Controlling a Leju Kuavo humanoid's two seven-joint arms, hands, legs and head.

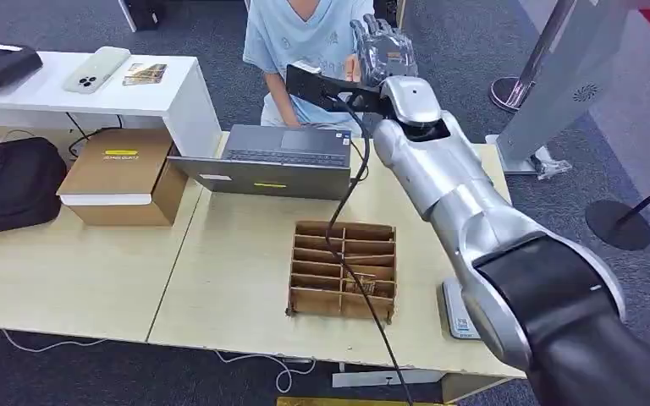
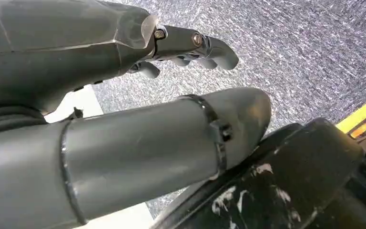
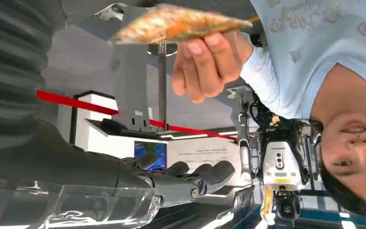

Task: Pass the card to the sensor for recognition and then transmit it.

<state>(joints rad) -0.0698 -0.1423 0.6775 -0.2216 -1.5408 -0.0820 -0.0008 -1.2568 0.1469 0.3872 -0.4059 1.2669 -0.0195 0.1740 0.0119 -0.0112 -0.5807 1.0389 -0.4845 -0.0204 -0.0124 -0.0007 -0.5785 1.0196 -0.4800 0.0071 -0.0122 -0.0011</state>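
- left hand (image 2: 186, 47): hangs down by our body over grey carpet in the left wrist view; fingers open, nothing in them. we judge it has no part in this step.
- wooden divider box (image 1: 343, 268): on the table in front of us, slots w/ a few flat items in them, prob. other cards; too small to tell.
- laptop (image 1: 275, 161): on the table's far edge, between box and person.
- right hand (image 1: 382, 51): arm stretched fwd over the table toward the person (image 1: 300, 38) behind the laptop; fingers spread and upright, holding nothing as far as we see.
- card (image 3: 176, 24): in the right wrist view it sits pinched in the person's hand (image 3: 207, 62), apart from our fingers (image 3: 190, 176).
- progress: card looks held out to our open right hand, so we judge the transmit step is still to come. scan step too. left: close right hand on the card, take it to the sensor, then pass it on.
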